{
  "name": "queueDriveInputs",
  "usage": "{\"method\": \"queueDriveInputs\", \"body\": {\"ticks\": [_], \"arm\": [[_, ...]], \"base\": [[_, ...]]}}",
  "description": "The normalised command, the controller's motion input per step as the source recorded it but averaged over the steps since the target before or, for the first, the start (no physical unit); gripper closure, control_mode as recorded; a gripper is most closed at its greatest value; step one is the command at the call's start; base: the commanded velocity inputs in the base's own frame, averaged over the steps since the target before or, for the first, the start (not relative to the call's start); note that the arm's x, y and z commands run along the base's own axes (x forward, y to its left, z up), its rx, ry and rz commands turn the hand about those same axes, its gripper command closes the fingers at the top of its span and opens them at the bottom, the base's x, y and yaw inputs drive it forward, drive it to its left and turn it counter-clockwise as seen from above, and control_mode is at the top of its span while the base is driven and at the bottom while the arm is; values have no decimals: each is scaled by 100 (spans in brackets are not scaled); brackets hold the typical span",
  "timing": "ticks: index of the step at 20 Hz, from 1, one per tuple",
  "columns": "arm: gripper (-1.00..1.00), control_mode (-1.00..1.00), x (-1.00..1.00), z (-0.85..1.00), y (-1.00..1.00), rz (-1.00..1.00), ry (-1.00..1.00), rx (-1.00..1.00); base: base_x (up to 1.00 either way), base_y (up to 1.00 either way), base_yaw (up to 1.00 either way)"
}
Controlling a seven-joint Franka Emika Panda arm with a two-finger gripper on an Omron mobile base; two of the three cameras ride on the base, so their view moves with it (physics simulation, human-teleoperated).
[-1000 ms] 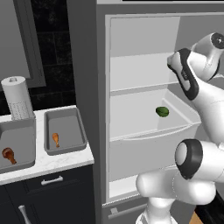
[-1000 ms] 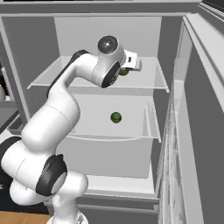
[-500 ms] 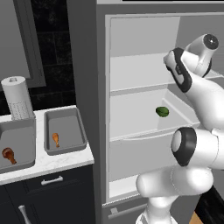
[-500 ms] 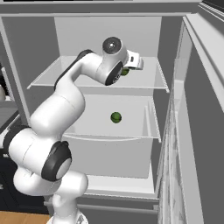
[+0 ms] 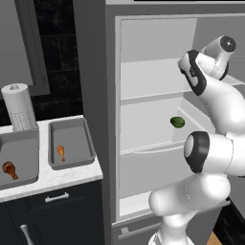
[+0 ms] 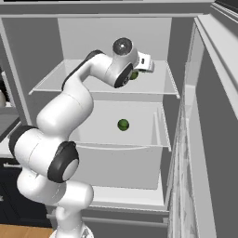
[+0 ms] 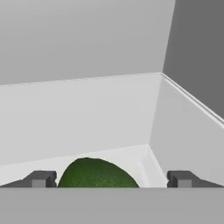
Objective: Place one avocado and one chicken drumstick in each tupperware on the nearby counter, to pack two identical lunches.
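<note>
Hand view looks along the wide-open end effector [image 7: 111, 179], its two tips standing on either side of a green avocado [image 7: 97, 173] that lies on a pale fridge shelf [image 7: 78, 118] near the back corner; nothing is gripped. Left base view adds the counter [image 5: 57, 178] beside the fridge, carrying two grey trays [image 5: 72, 143], each with one drumstick [image 5: 61, 152], and a paper towel roll [image 5: 19, 106] behind them. Right base view shows a second avocado [image 6: 122, 124] on the shelf [image 6: 116, 151] below the upper shelf. No writing is legible.
</note>
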Motion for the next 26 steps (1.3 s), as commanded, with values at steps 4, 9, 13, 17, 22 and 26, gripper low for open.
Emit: {"method": "queueDriveInputs", "body": {"ticks": [4, 9, 13, 17, 22, 26], "arm": [[-100, -100, 0, -24, 4, 0, 1, 0], [-100, -100, 0, -28, 13, 0, 4, 0], [-100, -100, 0, -29, 16, 0, 4, 0], [100, -100, 0, -29, 22, 0, 5, 0], [100, -100, 0, -24, 12, 0, 1, 0], [100, -100, -15, -15, 9, 0, -4, 1]], "base": [[0, 0, 0], [0, 0, 0], [0, 0, 0], [0, 0, 0], [0, 0, 0], [0, 0, 0]]}}
